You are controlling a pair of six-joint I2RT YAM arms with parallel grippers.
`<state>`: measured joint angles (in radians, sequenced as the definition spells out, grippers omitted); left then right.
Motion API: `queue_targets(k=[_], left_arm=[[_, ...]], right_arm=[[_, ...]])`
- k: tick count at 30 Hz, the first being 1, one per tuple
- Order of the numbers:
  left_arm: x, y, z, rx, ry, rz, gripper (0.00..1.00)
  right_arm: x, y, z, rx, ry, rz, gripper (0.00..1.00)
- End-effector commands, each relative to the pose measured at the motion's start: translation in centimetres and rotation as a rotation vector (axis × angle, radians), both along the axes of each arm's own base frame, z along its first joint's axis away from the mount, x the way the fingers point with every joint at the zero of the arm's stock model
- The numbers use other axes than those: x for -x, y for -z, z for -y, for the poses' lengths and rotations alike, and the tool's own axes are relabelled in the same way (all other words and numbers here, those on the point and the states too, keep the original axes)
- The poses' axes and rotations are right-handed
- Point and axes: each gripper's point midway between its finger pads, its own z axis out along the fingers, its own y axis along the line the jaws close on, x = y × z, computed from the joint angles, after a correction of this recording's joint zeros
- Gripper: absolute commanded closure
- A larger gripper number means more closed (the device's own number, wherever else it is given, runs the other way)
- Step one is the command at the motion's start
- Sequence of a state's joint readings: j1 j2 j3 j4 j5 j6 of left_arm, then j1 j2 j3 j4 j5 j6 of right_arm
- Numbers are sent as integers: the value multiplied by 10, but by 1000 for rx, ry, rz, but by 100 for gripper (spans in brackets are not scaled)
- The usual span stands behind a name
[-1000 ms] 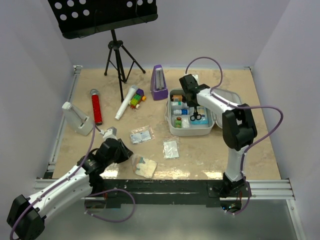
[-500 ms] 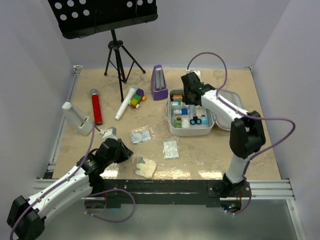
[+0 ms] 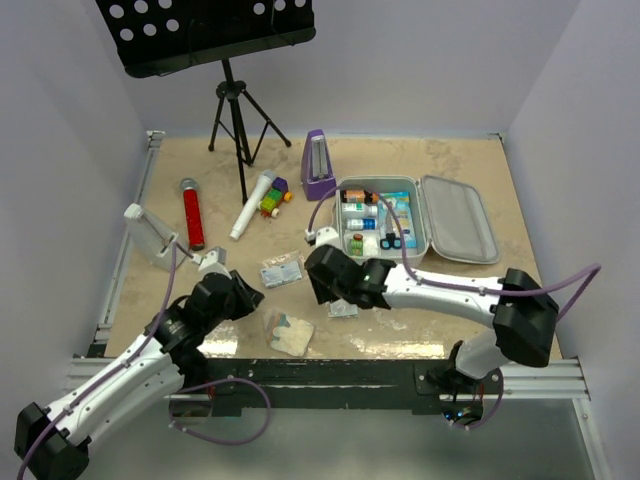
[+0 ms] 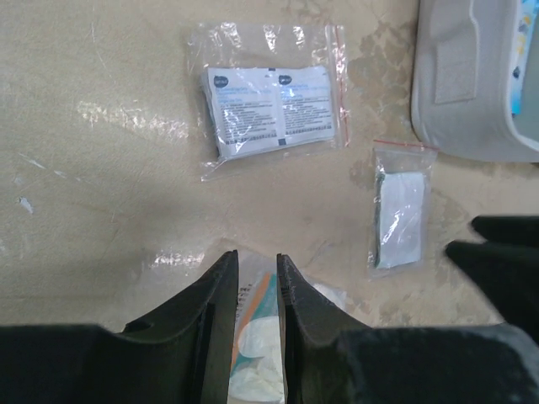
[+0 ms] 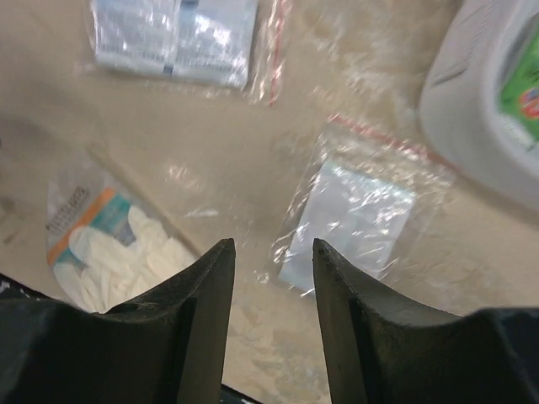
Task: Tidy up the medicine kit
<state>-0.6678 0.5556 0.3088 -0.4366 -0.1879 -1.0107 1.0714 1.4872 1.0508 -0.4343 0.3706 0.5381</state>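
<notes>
On the table, item by item:
- Kit (image 4: pixel 472 93): right of centre on the far half, lying open, its lid (image 3: pixel 455 220) flat to the right. The tray holds small bottles, boxes and scissors (image 3: pixel 392 240).
- Right gripper (image 5: pixel 271 252): low over the table just in front of the kit, fingers well apart and holding nothing. A small bag (image 5: pixel 349 223) with a white pad lies under and just right of the gap.
- Left gripper (image 4: pixel 254 261): near left, fingers a narrow slit apart and gripping nothing visible. The glove bag (image 5: pixel 118 248) shows through the gap.
- Wipes bag (image 4: pixel 269 101): flat, beyond the left gripper, apart from the small bag.
- Other stock (far left half): metronome (image 3: pixel 318 165), red microphone (image 3: pixel 192 215), music stand (image 3: pixel 235 110).
</notes>
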Motion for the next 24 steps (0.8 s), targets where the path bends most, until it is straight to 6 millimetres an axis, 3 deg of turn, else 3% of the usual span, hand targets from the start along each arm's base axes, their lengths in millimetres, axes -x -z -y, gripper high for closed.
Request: queue_targets(k=[1, 4, 8, 13, 16, 20, 24], left_arm=[[-11, -32, -6, 31, -60, 77, 70], [-10, -34, -16, 5, -108, 62, 70], [-5, -30, -23, 13, -155, 33, 70], [-5, -32, -29, 30, -200, 43, 69], [-5, -29, -29, 22, -196, 34, 70], [-5, -28, -27, 14, -188, 29, 70], [-5, -26, -27, 15, -185, 32, 71]], right_arm=[[33, 20, -37, -103, 23, -51, 55], [52, 36, -55, -76, -9, -58, 55], [79, 33, -94, -121, -116, -61, 53], [99, 48, -114, -85, -191, -68, 50], [107, 63, -115, -40, -210, -78, 49], [106, 89, -99, 55, -177, -92, 50], [103, 102, -85, 115, -137, -93, 53]])
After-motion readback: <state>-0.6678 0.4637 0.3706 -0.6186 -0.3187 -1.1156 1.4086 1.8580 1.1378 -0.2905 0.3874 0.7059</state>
